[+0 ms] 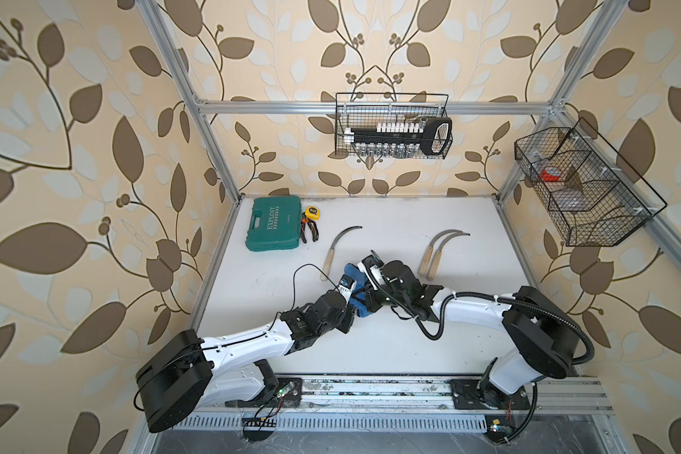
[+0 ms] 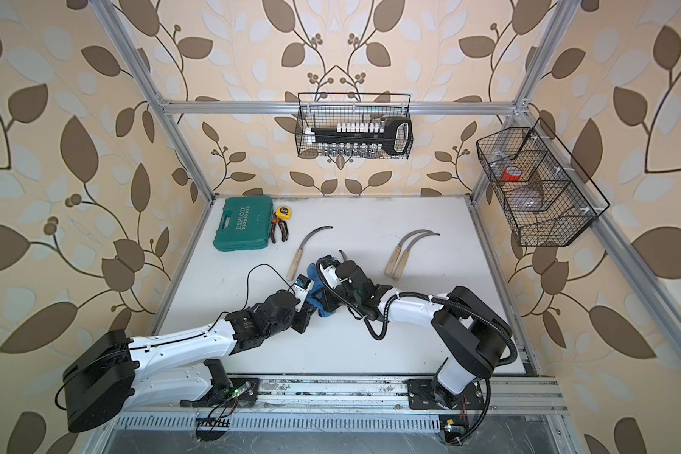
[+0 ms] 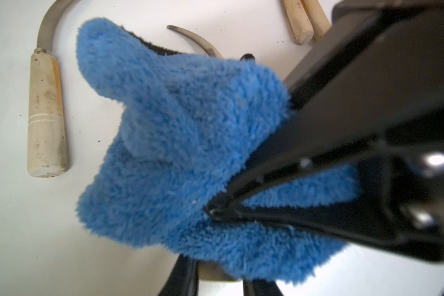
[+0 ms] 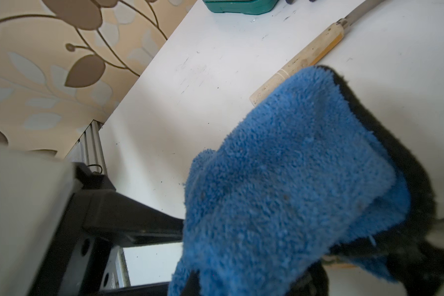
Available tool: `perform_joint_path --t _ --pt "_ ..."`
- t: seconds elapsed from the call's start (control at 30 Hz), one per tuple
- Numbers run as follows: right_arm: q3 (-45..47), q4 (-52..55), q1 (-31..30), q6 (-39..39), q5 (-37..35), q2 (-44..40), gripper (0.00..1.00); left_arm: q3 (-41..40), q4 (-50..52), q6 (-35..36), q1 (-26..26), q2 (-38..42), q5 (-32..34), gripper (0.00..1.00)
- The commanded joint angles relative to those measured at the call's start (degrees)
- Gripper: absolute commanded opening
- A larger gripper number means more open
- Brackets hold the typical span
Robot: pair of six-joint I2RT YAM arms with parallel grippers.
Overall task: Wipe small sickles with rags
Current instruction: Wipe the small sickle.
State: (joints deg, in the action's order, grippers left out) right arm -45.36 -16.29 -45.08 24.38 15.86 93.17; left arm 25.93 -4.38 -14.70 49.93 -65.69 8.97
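Observation:
My left gripper point(image 3: 219, 282) is shut on the pale wooden handle of a small sickle point(image 3: 198, 41), whose curved blade tip sticks out past the rag. The blue rag point(image 3: 180, 143) drapes over that sickle's blade. My right gripper point(image 3: 213, 210) is shut on the rag from the side. In both top views the two grippers meet at mid-table over the rag point(image 1: 352, 273). One more sickle point(image 1: 337, 251) lies to their left. A pair of sickles point(image 1: 439, 251) lies side by side to their right.
A green tool case point(image 1: 275, 230), orange-handled pliers point(image 1: 309, 232) and a yellow tape measure point(image 1: 312, 212) sit at the back left of the white table. A wire basket point(image 1: 394, 125) hangs on the back rail and another basket point(image 1: 582, 188) on the right frame.

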Motion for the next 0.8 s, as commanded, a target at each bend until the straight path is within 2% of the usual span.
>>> perform_joint_path --t 0.0,0.13,0.27,0.37,0.47,0.6,0.77 --pt "1.1 1.6 4.6 0.4 1.0 4.0 0.00 0.5 -5.5 0.2 0.1 2.5 -0.3 0.00" --pt "0.3 2.5 9.3 0.0 0.5 4.9 0.00 0.3 -5.4 0.3 0.2 2.7 -0.6 0.00" --pt "1.6 3.7 11.7 -0.2 -0.5 -1.3 0.00 0.5 -5.2 0.5 0.1 1.8 -1.1 0.00" --pt "1.5 7.0 13.2 -0.5 -4.2 -7.2 0.00 0.6 -4.6 0.5 0.2 1.5 -1.2 0.00" --pt "-0.7 11.9 14.5 -0.6 -12.2 -9.9 0.00 0.4 -4.3 0.6 0.2 2.2 -2.9 0.00" --pt "-5.7 16.1 16.1 -1.2 -18.4 -5.8 0.00 -0.3 -4.4 0.3 0.2 3.3 -3.7 0.00" --pt "-18.8 22.2 17.4 -4.2 -22.7 7.0 0.00 -0.7 -4.6 -0.3 0.2 3.5 -4.8 0.00"
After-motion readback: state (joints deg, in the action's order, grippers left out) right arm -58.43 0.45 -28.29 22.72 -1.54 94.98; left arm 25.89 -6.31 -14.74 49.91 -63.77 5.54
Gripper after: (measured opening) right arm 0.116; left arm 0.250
